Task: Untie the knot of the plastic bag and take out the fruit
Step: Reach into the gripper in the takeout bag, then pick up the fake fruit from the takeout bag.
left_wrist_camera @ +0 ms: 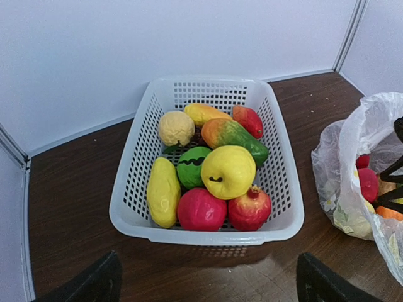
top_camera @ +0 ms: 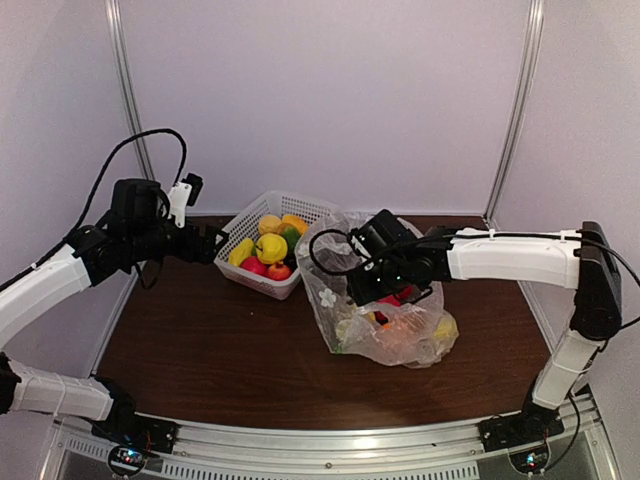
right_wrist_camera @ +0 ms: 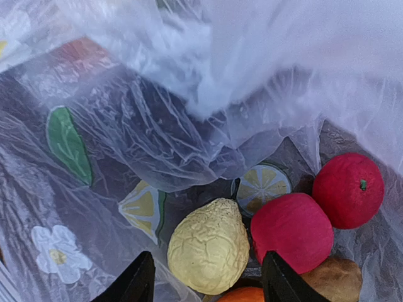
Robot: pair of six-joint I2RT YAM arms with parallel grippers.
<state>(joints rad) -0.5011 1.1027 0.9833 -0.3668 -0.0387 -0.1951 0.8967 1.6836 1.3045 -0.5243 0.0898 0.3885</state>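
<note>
The plastic bag (top_camera: 328, 290) stands right of centre on the table, its clear film printed with flowers and citrus slices (right_wrist_camera: 141, 207). My right gripper (top_camera: 385, 288) reaches down into it. In the right wrist view its jaws (right_wrist_camera: 208, 255) stand open on either side of a pale yellow, wrinkled fruit (right_wrist_camera: 209, 248), with a small gap on each side. Beside that fruit lie two red ones (right_wrist_camera: 291, 231) (right_wrist_camera: 348, 189), a brown one (right_wrist_camera: 337, 280) and an orange one (right_wrist_camera: 242, 294). The knot is not in view. My left gripper (left_wrist_camera: 208, 261) hangs open and empty to the left of the basket, away from the bag (left_wrist_camera: 352, 145).
A white lattice basket (left_wrist_camera: 208, 236) (top_camera: 250, 205) at the back centre-left holds several toy fruits. The right arm's black cable (top_camera: 325, 250) loops over the bag's left side. Walls close the table at the back and sides.
</note>
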